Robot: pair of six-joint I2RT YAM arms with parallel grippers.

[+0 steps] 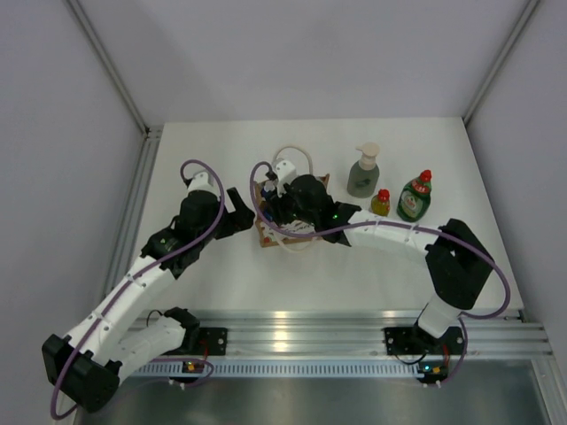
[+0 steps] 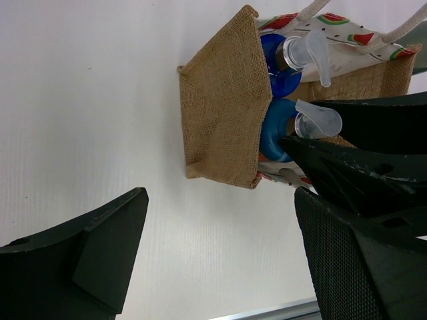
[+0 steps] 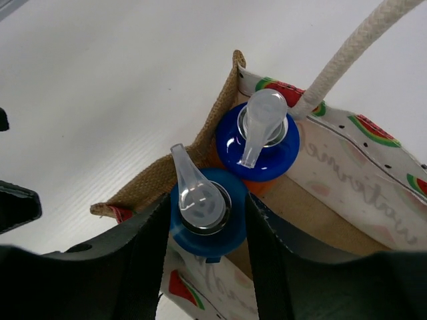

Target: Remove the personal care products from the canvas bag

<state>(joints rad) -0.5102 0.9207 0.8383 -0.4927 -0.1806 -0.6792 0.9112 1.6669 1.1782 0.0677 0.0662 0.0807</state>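
Two pump-topped items, both blue bottles, stand in the canvas bag (image 2: pixel 223 113) at mid-table. The right tool (image 3: pixel 207 223) is closing around one blue bottle's collar, while the left tool (image 2: pixel 220 200) is spread wide, empty, just left of the bag. Bag print: watermelon slices and faint, unreadable script; white table (image 1: pixel 221 274), pale grey walls (image 1: pixel 310 53).

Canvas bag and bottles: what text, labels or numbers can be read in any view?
Canvas bag printed panel: pale cursive script, too faint and cut off to read.
Pump bottle, yellow bottle, green bottle: labels too small to read.
Blue bottles in the bag: no label showing.
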